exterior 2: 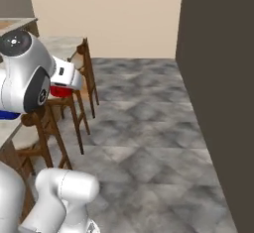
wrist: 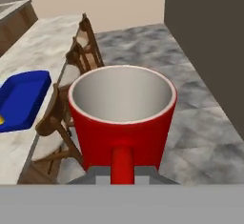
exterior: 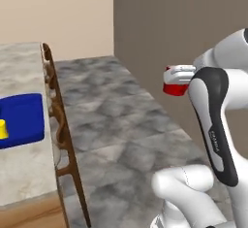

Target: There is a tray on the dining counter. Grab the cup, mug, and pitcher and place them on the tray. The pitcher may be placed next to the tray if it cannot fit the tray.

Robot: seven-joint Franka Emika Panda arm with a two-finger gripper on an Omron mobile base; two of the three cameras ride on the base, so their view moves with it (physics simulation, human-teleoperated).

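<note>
Red mug [wrist: 121, 118] held in the claw [wrist: 122, 173], centre frame; blue tray [wrist: 21, 99] on surface [wrist: 28, 56], left.

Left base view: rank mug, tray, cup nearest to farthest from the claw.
1. The mug: held in the claw, up over the floor at right.
2. The tray: on the dining counter at far left, across the floor.
3. The cup: standing on the tray at its left end, at the picture's edge.
</note>
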